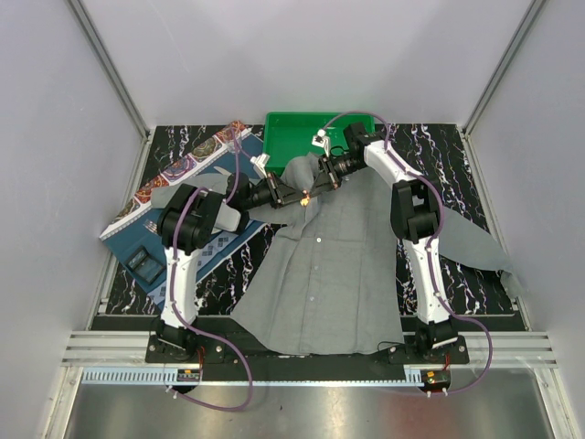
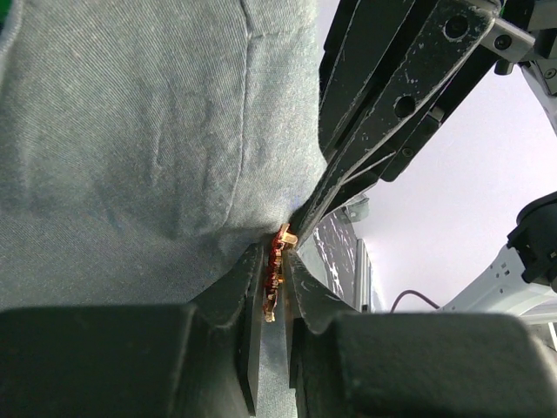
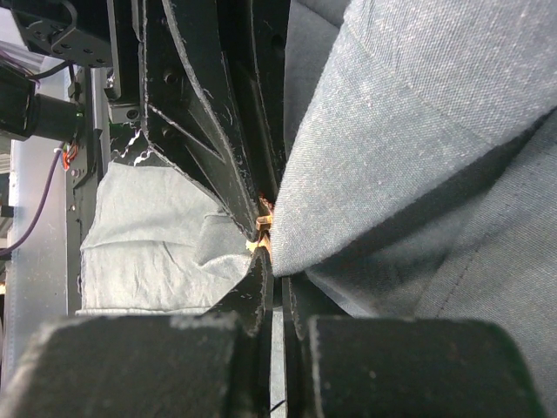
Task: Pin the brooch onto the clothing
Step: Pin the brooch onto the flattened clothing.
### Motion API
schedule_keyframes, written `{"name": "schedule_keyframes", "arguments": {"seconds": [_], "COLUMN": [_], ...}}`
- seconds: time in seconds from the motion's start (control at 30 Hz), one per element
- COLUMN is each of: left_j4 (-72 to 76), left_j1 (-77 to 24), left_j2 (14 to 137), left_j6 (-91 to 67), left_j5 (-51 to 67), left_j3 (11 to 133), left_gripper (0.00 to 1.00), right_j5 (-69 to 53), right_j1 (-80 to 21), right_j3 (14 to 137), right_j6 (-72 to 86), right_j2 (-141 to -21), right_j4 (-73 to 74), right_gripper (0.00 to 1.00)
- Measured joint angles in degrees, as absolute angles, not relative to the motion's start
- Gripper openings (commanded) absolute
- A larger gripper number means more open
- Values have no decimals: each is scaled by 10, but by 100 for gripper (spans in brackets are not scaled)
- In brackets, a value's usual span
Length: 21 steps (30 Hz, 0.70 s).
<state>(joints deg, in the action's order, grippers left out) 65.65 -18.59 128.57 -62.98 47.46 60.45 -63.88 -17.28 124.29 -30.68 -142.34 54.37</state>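
Observation:
The clothing [image 1: 338, 274], a grey button-up shirt, lies spread on the table, its collar end lifted between both arms. The brooch [image 1: 304, 197] is a tiny red-orange and gold glint there. In the left wrist view the brooch [image 2: 276, 266] stands edge-on between the tips of my left gripper [image 2: 277, 252], which is open a crack, tight against a shirt fold [image 2: 130, 148]. My right gripper [image 3: 278, 261] is shut, its tips pinching the fold's edge [image 3: 418, 131], tip to tip with the left gripper's fingers [image 3: 209, 148]. A gold bit of brooch [image 3: 264, 228] shows between them.
A green tray [image 1: 292, 133] stands at the back, just behind both grippers. A dark blue patterned placemat [image 1: 196, 165] lies at the left under the left arm, with a small dark device [image 1: 144, 261] on its near corner. The table top is black marble [image 1: 457, 155].

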Motion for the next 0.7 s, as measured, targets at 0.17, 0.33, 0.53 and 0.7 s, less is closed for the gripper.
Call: {"name": "schedule_keyframes", "arguments": {"seconds": [0.17, 0.33, 0.53, 0.7], "left_j4": [632, 614, 596, 624], "left_j1": [-186, -186, -186, -183], "left_j2": [1278, 1272, 1267, 1267], "left_j6": [-613, -598, -587, -602], "left_j5": [475, 474, 473, 472], "left_j3": [610, 611, 611, 609], "left_gripper": [22, 25, 29, 32], "right_j5": [-639, -636, -634, -631], "right_j1": [-173, -175, -176, -176], "right_j3": [1245, 1245, 1245, 1267], "right_j6": [-307, -308, -307, -291], "right_j2": [-1423, -1423, -1423, -1424], "right_j4": [544, 546, 551, 560], "right_gripper": [0, 0, 0, 0]}}
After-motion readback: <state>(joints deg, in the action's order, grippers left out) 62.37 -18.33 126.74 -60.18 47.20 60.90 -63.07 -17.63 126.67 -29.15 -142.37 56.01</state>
